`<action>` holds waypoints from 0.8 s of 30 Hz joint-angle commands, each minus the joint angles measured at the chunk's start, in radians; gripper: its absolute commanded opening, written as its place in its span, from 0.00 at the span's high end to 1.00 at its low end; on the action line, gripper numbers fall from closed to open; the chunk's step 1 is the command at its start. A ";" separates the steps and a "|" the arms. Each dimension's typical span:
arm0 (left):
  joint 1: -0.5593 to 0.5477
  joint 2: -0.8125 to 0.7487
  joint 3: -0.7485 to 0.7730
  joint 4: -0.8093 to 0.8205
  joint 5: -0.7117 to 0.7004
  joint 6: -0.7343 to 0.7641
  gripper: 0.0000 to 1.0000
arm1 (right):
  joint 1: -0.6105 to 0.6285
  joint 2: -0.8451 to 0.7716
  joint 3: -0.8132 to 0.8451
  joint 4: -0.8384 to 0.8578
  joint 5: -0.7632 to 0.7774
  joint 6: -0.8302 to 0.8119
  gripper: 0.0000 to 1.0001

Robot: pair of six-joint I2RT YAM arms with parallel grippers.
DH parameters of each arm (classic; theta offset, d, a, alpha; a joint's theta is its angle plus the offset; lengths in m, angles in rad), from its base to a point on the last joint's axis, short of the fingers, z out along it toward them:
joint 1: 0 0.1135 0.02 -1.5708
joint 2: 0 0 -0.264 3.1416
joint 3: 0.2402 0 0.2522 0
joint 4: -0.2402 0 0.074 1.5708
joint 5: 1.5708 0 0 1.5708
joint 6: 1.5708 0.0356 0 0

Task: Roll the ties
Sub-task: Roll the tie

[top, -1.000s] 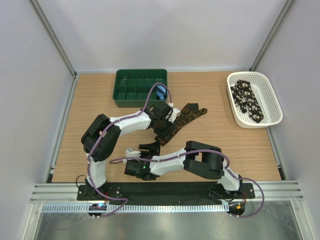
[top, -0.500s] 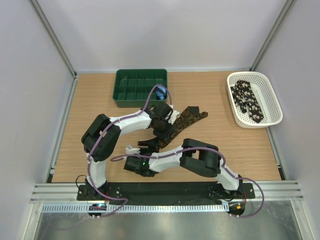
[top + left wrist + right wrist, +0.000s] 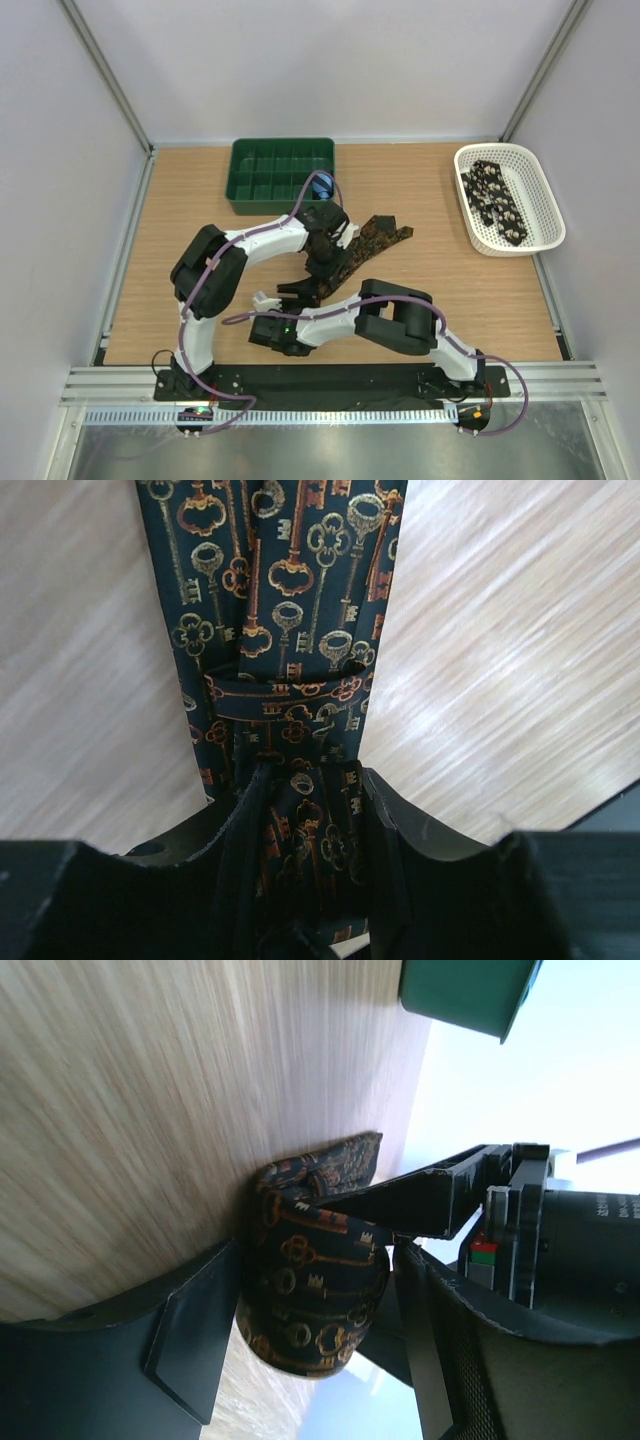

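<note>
Tie [image 3: 385,232] is lying diagonally mid-table [image 3: 440,280], dark with a key print, its far end pointing toward the basket [image 3: 541,180], where a second tie [image 3: 495,200] is sitting. The left gripper [image 3: 325,258] is resting just by the tie's near end; the right gripper [image 3: 298,296] is sitting at its near end.

Left wrist: the tie [image 3: 285,570] is running flat up the wood, and the left gripper [image 3: 300,810] is pinching it — cloth is bunching between the jaws.

Right wrist: the tie's [image 3: 315,1280] curled end is sitting between the right gripper's [image 3: 320,1295] fingers [image 3: 190,1330], filling the gap — whether they are squeezing it, cannot tell.
</note>
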 commanded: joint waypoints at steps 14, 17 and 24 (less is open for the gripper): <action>-0.018 0.083 0.021 -0.243 0.033 0.004 0.79 | -0.037 0.065 0.015 -0.108 -0.062 0.154 0.47; -0.018 0.080 0.024 -0.256 0.039 0.008 0.79 | -0.038 0.068 0.024 -0.128 -0.069 0.177 0.61; -0.020 0.074 0.029 -0.267 0.042 0.028 0.71 | -0.043 0.062 0.050 -0.153 -0.086 0.206 0.81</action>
